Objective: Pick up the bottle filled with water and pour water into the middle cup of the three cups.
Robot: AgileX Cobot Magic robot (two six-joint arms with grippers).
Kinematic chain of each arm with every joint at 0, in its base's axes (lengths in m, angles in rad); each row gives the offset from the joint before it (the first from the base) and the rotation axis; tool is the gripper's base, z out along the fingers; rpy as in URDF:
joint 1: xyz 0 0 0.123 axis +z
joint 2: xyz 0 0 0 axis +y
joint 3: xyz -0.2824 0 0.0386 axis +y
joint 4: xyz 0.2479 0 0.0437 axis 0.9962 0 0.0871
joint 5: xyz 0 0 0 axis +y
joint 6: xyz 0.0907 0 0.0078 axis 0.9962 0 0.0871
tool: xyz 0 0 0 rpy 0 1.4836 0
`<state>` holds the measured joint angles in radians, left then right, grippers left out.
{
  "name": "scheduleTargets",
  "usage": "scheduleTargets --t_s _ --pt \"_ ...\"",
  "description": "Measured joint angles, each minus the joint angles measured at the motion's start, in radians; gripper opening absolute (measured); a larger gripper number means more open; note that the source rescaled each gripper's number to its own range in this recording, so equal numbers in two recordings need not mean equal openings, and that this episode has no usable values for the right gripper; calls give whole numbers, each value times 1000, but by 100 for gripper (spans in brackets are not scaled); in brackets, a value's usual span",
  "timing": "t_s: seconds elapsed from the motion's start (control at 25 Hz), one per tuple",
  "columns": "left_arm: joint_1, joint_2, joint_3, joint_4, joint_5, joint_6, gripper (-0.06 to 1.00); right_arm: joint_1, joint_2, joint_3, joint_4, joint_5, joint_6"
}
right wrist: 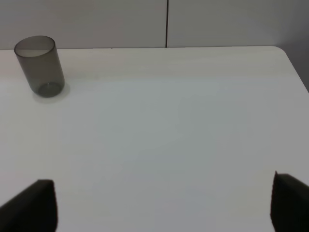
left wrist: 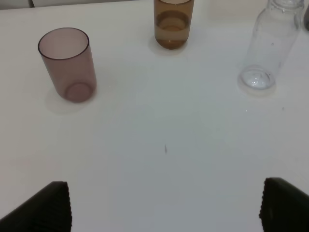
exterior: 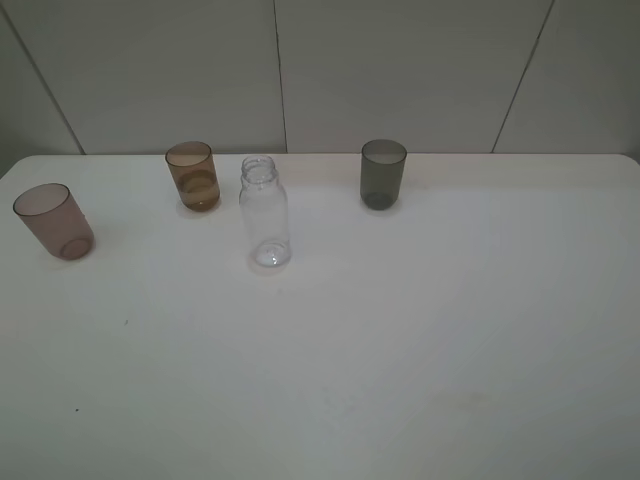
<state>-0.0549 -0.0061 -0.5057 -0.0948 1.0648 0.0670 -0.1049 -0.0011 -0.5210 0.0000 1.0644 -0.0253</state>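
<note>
The clear capless bottle stands upright on the white table, between the amber cup and the dark grey cup. The amber middle cup stands just left of it and holds some liquid. The pinkish-mauve cup stands at the far left. In the left wrist view the mauve cup, the amber cup and the bottle lie ahead of my left gripper, which is open, empty and well short of them. My right gripper is open and empty, with the grey cup far ahead. Neither arm shows in the exterior view.
A white panelled wall rises right behind the table's far edge. The table's right edge shows in the right wrist view. A small dark speck lies on the tabletop ahead of the left gripper.
</note>
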Motion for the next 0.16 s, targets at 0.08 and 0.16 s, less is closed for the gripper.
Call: scheduleTargets --t_s 0.08,0.16 --pt "0 0 0 0 0 0 100 0 0 0 0 0 0" --pt "0 0 0 1 0 0 100 0 0 0 0 0 0"
